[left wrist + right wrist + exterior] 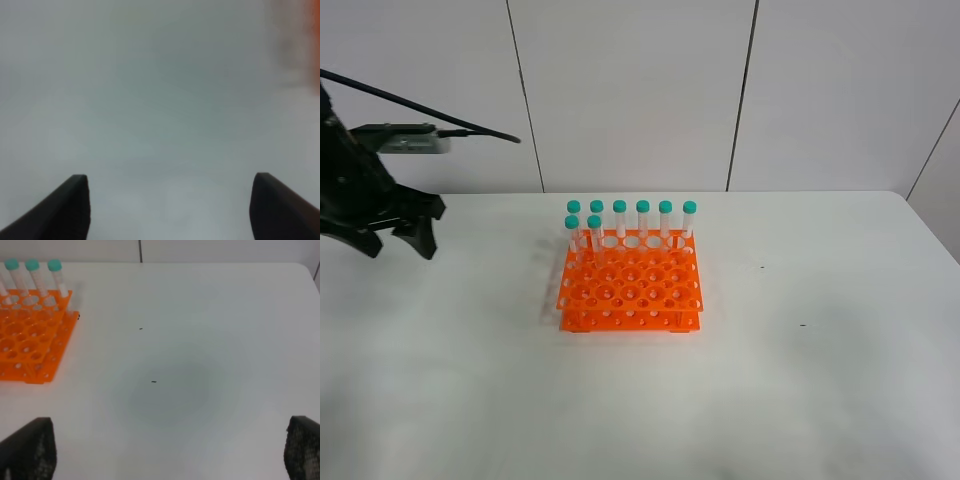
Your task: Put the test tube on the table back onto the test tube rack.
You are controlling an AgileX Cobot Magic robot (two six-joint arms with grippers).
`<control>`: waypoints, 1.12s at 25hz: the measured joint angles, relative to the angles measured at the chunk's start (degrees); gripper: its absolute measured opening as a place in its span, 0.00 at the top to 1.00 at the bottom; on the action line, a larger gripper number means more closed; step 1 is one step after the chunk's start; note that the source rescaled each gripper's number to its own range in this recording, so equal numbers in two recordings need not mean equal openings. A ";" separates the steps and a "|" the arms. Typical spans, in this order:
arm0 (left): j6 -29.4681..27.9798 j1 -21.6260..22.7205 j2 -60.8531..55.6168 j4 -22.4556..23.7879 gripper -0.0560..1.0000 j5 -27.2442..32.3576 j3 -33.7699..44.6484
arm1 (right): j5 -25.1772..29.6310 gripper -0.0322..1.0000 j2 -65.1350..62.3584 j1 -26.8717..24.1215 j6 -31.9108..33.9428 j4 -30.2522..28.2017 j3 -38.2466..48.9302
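No tube lies loose on the table point(840, 400); all eight visible tubes stand capped-end up in the test tube rack point(630, 290), long axes vertical. Best guess: the test tube point(594, 235) in the second row is the placed one, so the task looks done. Left gripper point(395, 240) hangs wide open and empty, well apart from the rack, which sits off to its right. Right gripper point(165, 450) is also wide, empty. Next: just retract clear.

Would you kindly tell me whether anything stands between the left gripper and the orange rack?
Nothing visible does: only bare table lies between the open left gripper and the rack. Eight capped tubes stand in the rack; no tube lies loose in view.
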 joint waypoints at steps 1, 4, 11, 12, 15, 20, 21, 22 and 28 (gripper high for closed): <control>0.00 2.10 0.00 0.33 0.10 1.05 0.00 | 0.00 0.00 0.00 0.00 0.00 0.00 0.00; 0.00 5.24 -0.79 0.62 0.10 4.17 0.21 | 0.00 0.00 0.00 0.00 0.00 0.00 0.00; 0.00 5.51 -16.53 -1.06 0.10 5.18 9.95 | 0.00 0.00 0.00 0.00 0.00 0.00 0.00; 0.00 5.51 -20.17 -1.31 0.10 5.17 12.67 | 0.00 0.00 0.00 0.00 0.00 0.00 0.00; 0.00 5.51 -30.95 -1.84 0.10 5.34 20.87 | 0.00 0.00 0.00 0.00 0.00 0.00 0.00; 0.00 5.51 -50.93 -1.84 0.10 5.39 33.59 | 0.00 0.00 0.00 0.00 0.00 0.00 0.00; 0.00 5.51 -54.89 -1.84 0.10 5.31 35.97 | 0.00 0.00 0.00 0.00 0.00 0.00 0.00; 0.00 5.51 -58.02 -1.84 0.10 5.09 38.25 | 0.00 0.00 0.00 0.00 0.00 0.00 0.00; 0.00 5.51 -75.10 -2.32 0.10 4.18 43.08 | 0.00 0.00 0.00 0.00 0.00 0.00 0.00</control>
